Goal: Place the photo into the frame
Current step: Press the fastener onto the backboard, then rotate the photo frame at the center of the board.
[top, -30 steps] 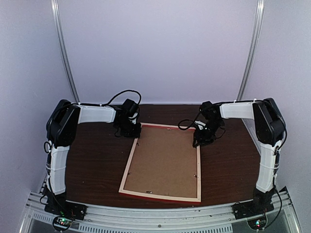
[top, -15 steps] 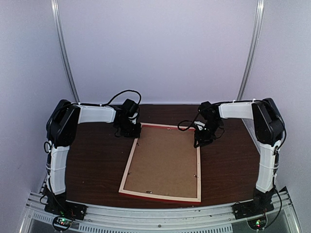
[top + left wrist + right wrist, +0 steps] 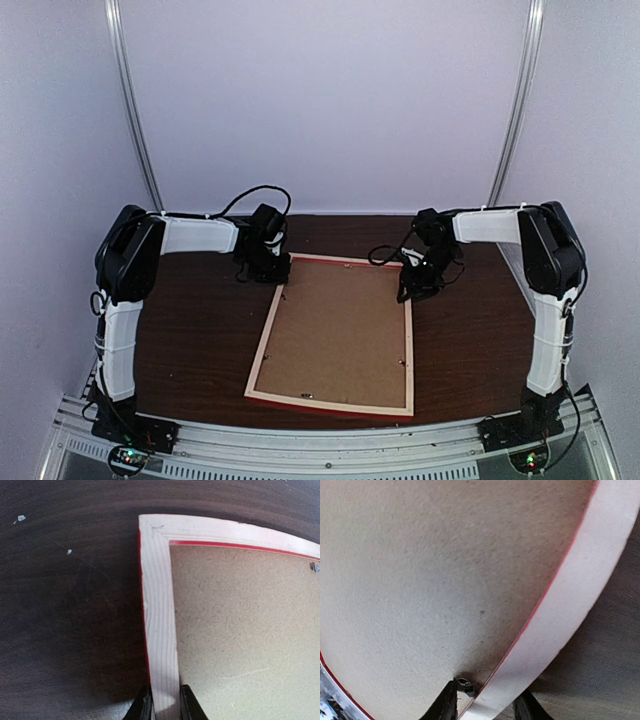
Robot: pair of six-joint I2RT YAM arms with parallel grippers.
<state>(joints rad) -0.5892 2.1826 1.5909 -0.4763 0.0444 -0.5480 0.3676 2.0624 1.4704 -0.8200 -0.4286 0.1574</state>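
One frame (image 3: 266,340), back upward, on table (image 3: 200,330); left gripper (image 3: 164,703) clamps its far-left strip; right gripper (image 3: 487,706) straddles its far-right strip, grip uncertain.

Soft, even light from above in overhead view; faint purple cast on walls (image 3: 320,100). Dark table (image 3: 200,330) dim. Left wrist view sharp, bowed at edges (fisheye), shadow beside frame (image 3: 160,605). Right wrist view close, soft, glare at lower left corner.
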